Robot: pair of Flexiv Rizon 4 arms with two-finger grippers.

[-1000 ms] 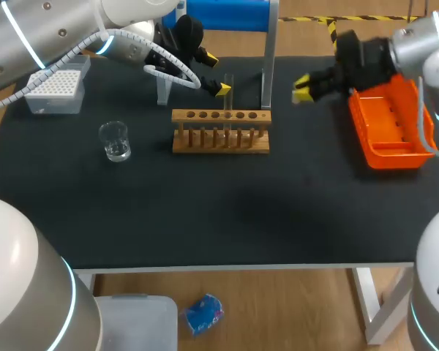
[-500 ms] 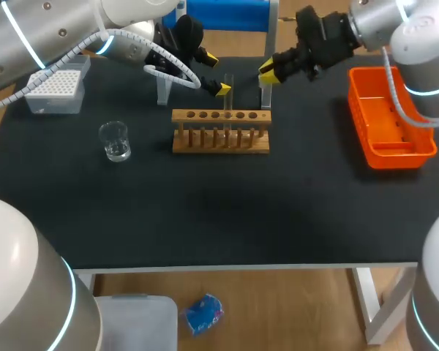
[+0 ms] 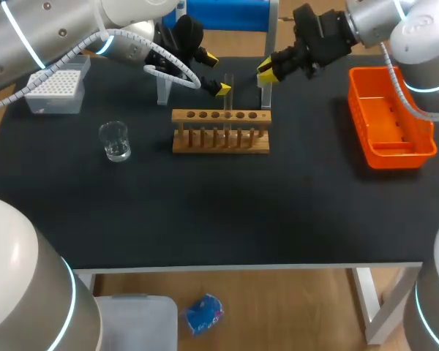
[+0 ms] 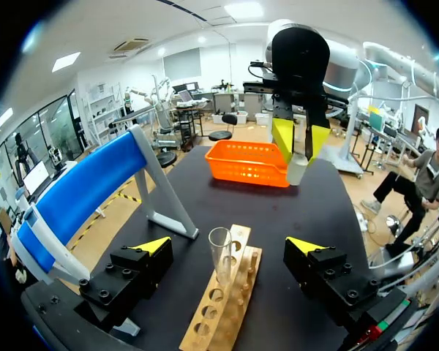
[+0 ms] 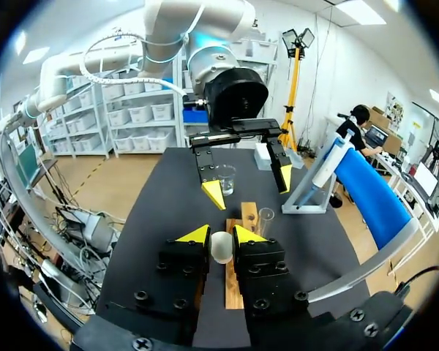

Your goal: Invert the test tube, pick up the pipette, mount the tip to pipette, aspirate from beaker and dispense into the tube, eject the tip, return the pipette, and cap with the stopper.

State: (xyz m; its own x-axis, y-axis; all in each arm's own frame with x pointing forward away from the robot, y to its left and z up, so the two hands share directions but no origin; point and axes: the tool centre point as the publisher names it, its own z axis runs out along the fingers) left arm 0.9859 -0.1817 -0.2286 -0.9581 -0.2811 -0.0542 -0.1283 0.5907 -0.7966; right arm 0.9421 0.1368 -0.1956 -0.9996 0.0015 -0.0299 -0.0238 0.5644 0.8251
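Observation:
A clear test tube (image 3: 228, 95) stands upright, mouth up, in the wooden rack (image 3: 219, 139). My left gripper (image 3: 216, 73) is open around it; in the left wrist view the tube (image 4: 220, 253) sits between the spread fingers (image 4: 151, 250). My right gripper (image 3: 267, 70) hovers just behind the rack's right end. It is shut on a white stopper (image 5: 221, 247), also seen in the left wrist view as the stopper (image 4: 296, 170). The beaker (image 3: 115, 140) stands left of the rack. The pipette (image 5: 329, 157) leans on the blue stand (image 5: 373, 197).
An orange bin (image 3: 391, 121) sits at the right side of the table. A white tip box (image 3: 56, 91) is at the far left. The blue stand's metal legs (image 3: 267, 66) rise close behind the rack, near both grippers.
My right gripper has swung left from beside the orange bin to behind the rack, carrying the stopper. The left arm and tube have not moved.

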